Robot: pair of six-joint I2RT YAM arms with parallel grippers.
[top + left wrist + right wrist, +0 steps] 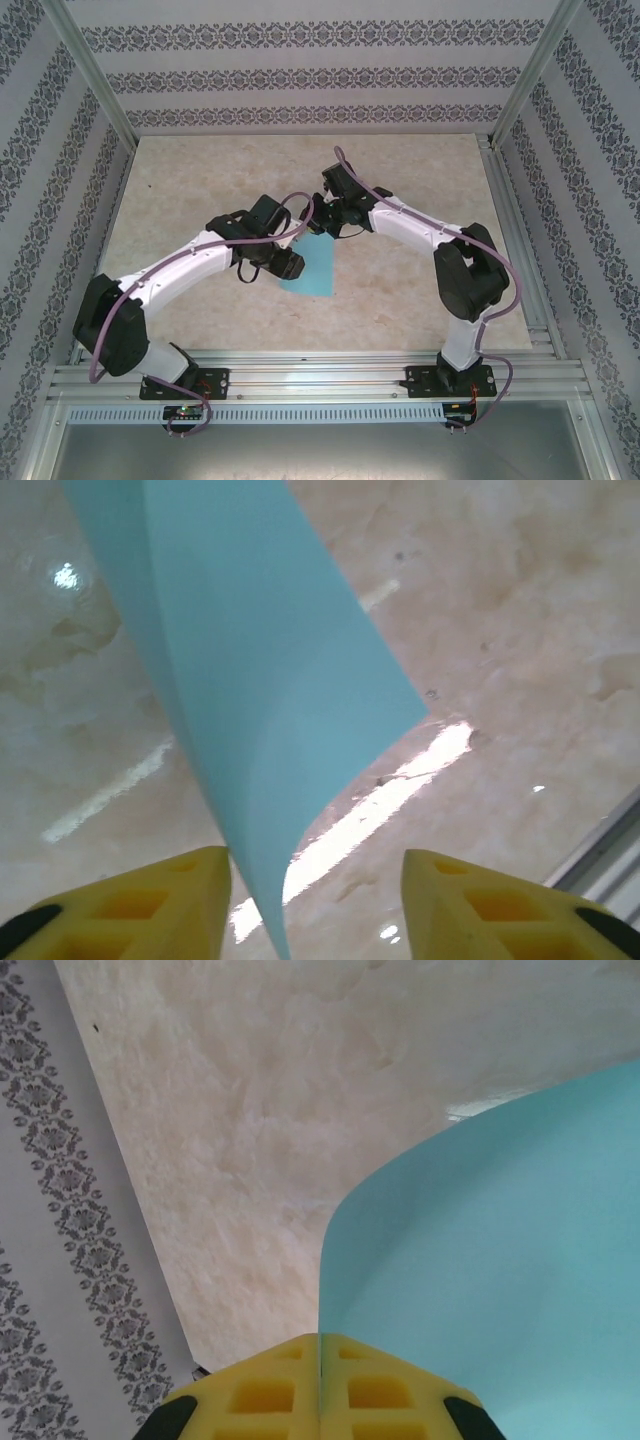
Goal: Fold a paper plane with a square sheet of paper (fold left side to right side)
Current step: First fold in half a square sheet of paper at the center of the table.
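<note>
- The square sheet of paper point(314, 270) sits mid-frame in the top view, curling up off the bench point(200, 190) between my two hands.
- My left hand point(312, 885) is spread. Its wrist view shows the sheet's lower corner hanging between the fingers, unclamped and nearer the left one.
- My right hand point(320, 1385) is pressed together, pinching the sheet's edge as far as I can judge. The sheet spreads to the lower right.
- The top view hides both grips.

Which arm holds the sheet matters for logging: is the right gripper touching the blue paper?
Touching. The right wrist view shows the right gripper shut on the square sheet of paper, which emerges from between its fingers.
</note>
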